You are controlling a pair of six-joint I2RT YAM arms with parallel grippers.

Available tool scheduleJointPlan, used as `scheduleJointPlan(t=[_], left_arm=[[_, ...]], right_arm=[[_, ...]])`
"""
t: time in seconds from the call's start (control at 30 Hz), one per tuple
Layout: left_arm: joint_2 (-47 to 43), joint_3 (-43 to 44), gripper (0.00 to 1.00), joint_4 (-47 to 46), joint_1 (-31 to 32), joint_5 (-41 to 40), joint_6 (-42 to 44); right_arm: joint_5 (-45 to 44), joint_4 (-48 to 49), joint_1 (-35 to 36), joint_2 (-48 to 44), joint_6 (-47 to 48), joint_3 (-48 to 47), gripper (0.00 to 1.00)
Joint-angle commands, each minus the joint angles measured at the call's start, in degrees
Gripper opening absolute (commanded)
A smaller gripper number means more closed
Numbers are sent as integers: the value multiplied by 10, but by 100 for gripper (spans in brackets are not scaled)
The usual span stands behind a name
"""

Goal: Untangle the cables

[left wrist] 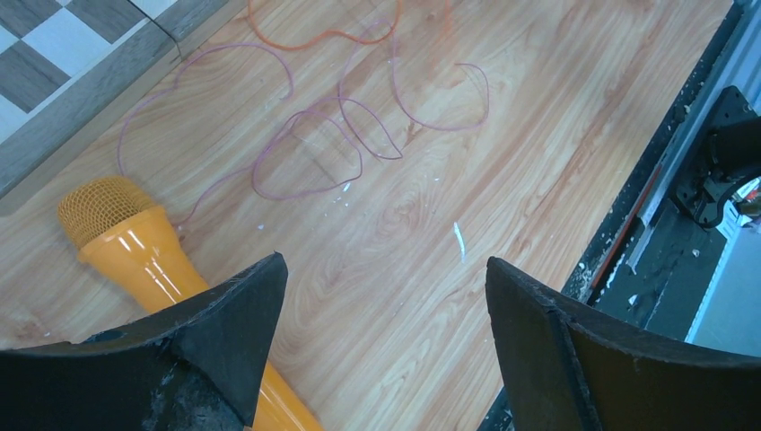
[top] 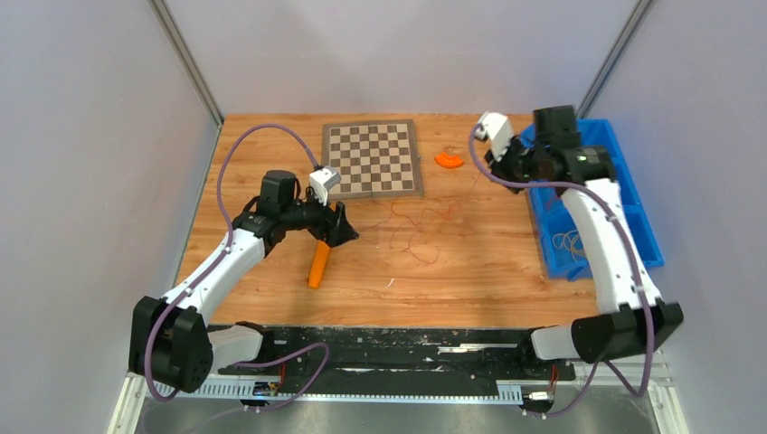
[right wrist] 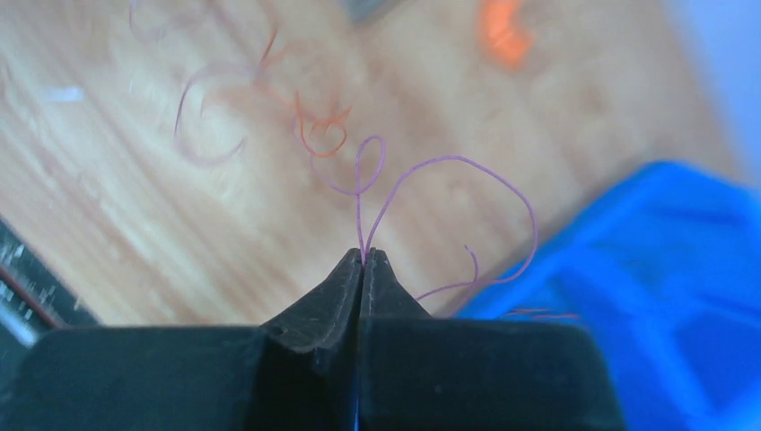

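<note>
The cables [top: 418, 228] lie as a loose tangle of thin reddish-brown and orange strands on the wooden table in front of the chessboard. In the left wrist view the cables [left wrist: 310, 148] loop just ahead of my fingers. My left gripper [top: 340, 226] is open and empty, low over the table left of the tangle; it also shows in the left wrist view [left wrist: 384, 278]. My right gripper [top: 491, 161] is raised near the blue bin, and in the right wrist view it [right wrist: 363, 256] is shut on one thin purplish strand [right wrist: 449, 163] that loops up from its tips and trails back to the tangle.
An orange microphone-shaped stick [top: 317, 265] lies under my left gripper, also in the left wrist view [left wrist: 126, 235]. A chessboard [top: 373, 158] sits at the back. A small orange object [top: 448, 160] lies beside it. A blue bin [top: 624, 208] with several thin wires stands at the right.
</note>
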State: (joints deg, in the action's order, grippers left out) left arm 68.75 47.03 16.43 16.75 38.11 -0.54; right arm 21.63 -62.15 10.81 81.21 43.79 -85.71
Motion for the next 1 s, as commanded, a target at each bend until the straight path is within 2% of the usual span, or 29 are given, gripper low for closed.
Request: scheduleJointPlan(t=[0.0, 0.13, 0.27, 0.47, 0.63, 0.8, 0.97], left_arm=[[-13, 2, 89, -38, -3, 16, -1], [-6, 13, 90, -43, -4, 23, 4], [-1, 20, 90, -48, -4, 31, 5], [1, 26, 90, -49, -3, 48, 16], [-2, 29, 91, -62, 0, 61, 27], [8, 39, 91, -59, 4, 57, 42], [22, 36, 91, -78, 6, 58, 27]], right_arm=[[53, -73, -22, -41, -9, -125, 0], [80, -81, -77, -28, -42, -224, 0], [166, -89, -175, 0, -66, -307, 0], [235, -91, -198, 11, -103, -369, 0], [141, -87, -230, 16, -72, -293, 0], [50, -93, -286, 29, 29, -229, 0], [4, -91, -350, 96, 38, -263, 0]])
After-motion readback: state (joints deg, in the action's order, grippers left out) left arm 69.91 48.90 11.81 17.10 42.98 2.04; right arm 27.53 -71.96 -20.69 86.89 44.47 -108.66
